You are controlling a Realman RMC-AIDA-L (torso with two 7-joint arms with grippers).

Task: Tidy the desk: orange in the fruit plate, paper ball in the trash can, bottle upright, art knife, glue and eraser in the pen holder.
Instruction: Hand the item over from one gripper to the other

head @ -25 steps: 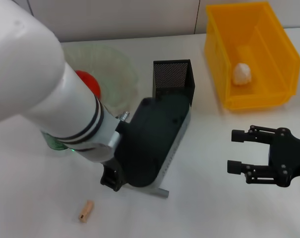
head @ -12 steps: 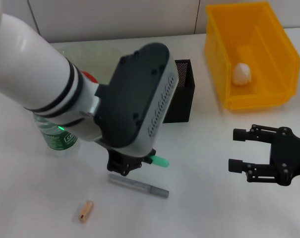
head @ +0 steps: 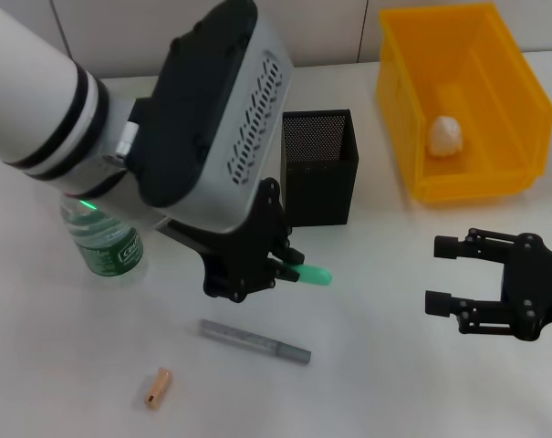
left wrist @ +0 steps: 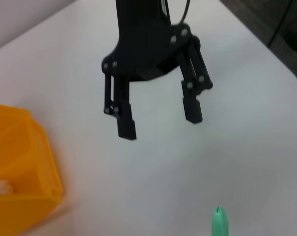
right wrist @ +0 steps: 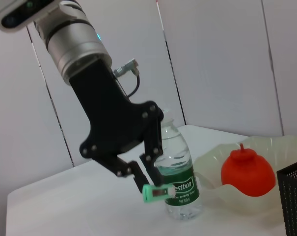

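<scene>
Far left of the head view, the bottle stands upright on the white worktop, its top hidden behind the big left arm. The eraser lies low down near the bottom edge, with a grey stick just right of it. Above those, the left tool hangs mid-frame pinching a green stick, which pokes out sideways off the worktop. The pen holder stands just up and right of that, mesh walls upright. Over in the right wrist view the orange sits in the fruit plate next to the bottle. Lower right, the right tool is parked with fingers spread, nothing in them. Top right, the paper ball sits inside the trash can.
</scene>
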